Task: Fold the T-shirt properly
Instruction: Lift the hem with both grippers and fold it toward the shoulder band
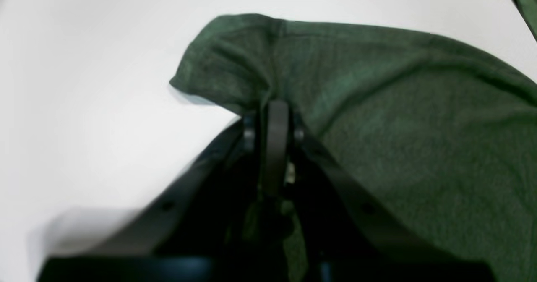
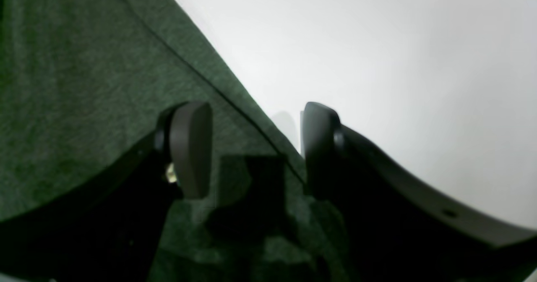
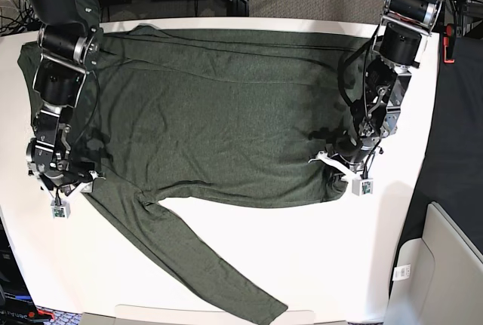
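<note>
The dark olive-green T-shirt (image 3: 219,114) lies spread flat on the white table (image 3: 339,265), one long sleeve (image 3: 226,272) running toward the front edge. My left gripper (image 3: 336,165) is at the shirt's right lower corner; in the left wrist view it (image 1: 275,110) is shut on a raised pinch of the T-shirt (image 1: 398,105). My right gripper (image 3: 74,189) is at the shirt's left edge near the sleeve. In the right wrist view it (image 2: 256,147) is open, its fingers (image 2: 191,147) straddling the edge of the T-shirt (image 2: 84,84) just above it.
The table's right edge (image 3: 423,151) borders a dark floor area with a pale bin (image 3: 445,265). The table's left edge runs close to my right arm (image 3: 56,76). Bare white table (image 1: 84,84) lies beside the held corner, and bare table (image 2: 377,63) also lies beyond the right fingers.
</note>
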Motion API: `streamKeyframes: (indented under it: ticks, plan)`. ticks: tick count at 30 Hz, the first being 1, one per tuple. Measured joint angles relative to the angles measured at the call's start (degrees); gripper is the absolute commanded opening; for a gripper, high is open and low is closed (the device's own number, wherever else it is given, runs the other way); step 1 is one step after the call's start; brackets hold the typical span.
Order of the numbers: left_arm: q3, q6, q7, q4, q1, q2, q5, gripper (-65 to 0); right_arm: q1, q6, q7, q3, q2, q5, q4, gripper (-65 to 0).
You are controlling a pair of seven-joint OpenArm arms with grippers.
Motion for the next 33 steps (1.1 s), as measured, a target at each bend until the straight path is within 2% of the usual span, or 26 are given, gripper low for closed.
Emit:
streamKeyframes:
  ticks: [5,7,11,14,21,26,29,33]
  plan:
    - [0.0,0.0,0.0,0.0,0.0,0.0,0.0,-65.0,-0.6,-0.2,0.8,0.0,0.0,0.2,0.1,-32.1]
    - [0.0,0.0,0.0,0.0,0.0,0.0,0.0,-65.0,-1.0,-0.2,1.0,0.0,0.0,0.3,0.2,-38.3]
    - [0.0,0.0,0.0,0.0,0.0,0.0,0.0,-65.0,-1.2,4.2,-1.1,0.1,0.0,2.1,0.8,-53.4]
    - [0.0,0.2,0.5,0.9,0.0,0.0,0.0,-65.0,-1.2,6.0,-1.3,0.1,0.1,3.7,0.8,-59.6]
    - [0.0,0.0,0.4,5.0,0.2,0.0,0.0,-65.0,-2.2,10.5,-3.0,0.2,0.1,4.0,3.2,-63.2]
    - [0.0,0.1,0.4,6.1,1.4,-0.1,0.1,-65.0,-7.9,11.8,-4.1,0.1,0.3,10.9,10.6,-63.2]
    - [0.0,0.4,0.5,7.6,1.8,-0.2,0.2,-65.0,-9.2,12.1,-8.2,0.5,2.0,13.8,13.6,-63.2]
    - [-2.5,0.0,0.8,9.1,3.1,0.0,0.2,-65.0,-12.7,12.1,-12.2,5.2,2.8,20.0,19.3,-63.2]
